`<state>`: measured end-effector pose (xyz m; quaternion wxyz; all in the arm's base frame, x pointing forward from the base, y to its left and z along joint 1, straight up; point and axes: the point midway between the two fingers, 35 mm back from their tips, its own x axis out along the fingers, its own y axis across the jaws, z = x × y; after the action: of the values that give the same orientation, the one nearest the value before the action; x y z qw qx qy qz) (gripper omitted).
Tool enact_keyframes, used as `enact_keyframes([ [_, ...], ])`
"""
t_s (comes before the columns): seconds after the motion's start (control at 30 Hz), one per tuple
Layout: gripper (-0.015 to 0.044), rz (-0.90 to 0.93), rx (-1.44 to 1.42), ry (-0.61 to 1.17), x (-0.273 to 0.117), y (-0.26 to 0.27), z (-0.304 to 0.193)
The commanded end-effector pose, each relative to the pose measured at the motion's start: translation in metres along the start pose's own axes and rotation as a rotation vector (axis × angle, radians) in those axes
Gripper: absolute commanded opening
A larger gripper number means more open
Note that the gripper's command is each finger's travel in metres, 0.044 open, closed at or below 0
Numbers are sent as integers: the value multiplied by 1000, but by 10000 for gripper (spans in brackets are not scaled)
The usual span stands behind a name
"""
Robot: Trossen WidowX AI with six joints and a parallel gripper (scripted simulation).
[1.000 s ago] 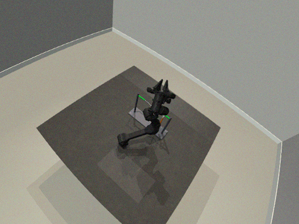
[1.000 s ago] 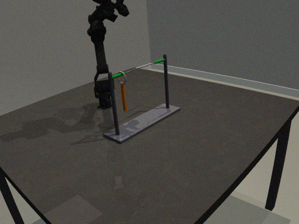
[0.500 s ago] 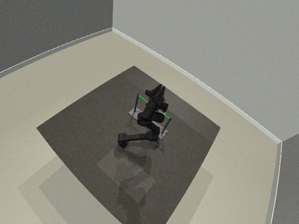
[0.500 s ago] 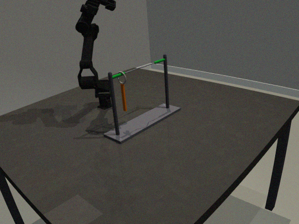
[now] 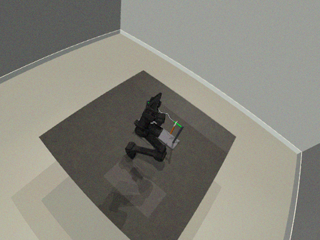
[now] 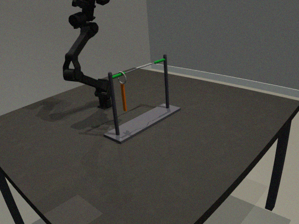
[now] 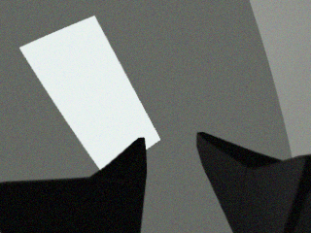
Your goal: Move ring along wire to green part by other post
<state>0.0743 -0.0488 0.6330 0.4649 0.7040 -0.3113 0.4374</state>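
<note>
A pale ring [image 5: 175, 123] [image 6: 125, 78] hangs around the green part [image 5: 179, 124] [image 6: 117, 75] beside the near post [image 5: 178, 134] [image 6: 114, 108], close to that green part's inner end. Its orange handle [image 5: 172, 129] [image 6: 123, 97] hangs straight down. The thin grey wire [image 5: 167, 114] [image 6: 145, 66] runs to the other green part [image 5: 148, 101] [image 6: 159, 61] at the far post [image 6: 166, 84]. My gripper [image 7: 171, 141] is partly open and empty, with a gap between the fingertips. It is raised well away from the handle; its fingers are out of the exterior view.
The posts stand on a light base plate [image 5: 167, 138] [image 6: 145, 119] on the dark table [image 5: 89, 139] [image 6: 181, 156]. In the top view my arm [image 5: 149, 152] covers part of the wire and plate. The wrist view shows a white panel [image 7: 87, 87] against a grey surface.
</note>
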Motion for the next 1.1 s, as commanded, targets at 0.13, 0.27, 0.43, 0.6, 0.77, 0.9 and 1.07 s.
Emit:
enact_keyframes([
  [0.13, 160, 94, -259, 46, -9, 7, -45],
  [0.27, 160, 133, -395, 68, -12, 4, -65],
  [0.43, 160, 171, -564, 100, -15, -9, -89],
  [0.6, 160, 194, -731, 137, -16, -29, -108],
  [0.77, 160, 203, -895, 178, -16, -55, -121],
  [0.9, 160, 199, -1023, 212, -16, -80, -125],
  [1.07, 160, 180, -1179, 258, -15, -114, -124],
])
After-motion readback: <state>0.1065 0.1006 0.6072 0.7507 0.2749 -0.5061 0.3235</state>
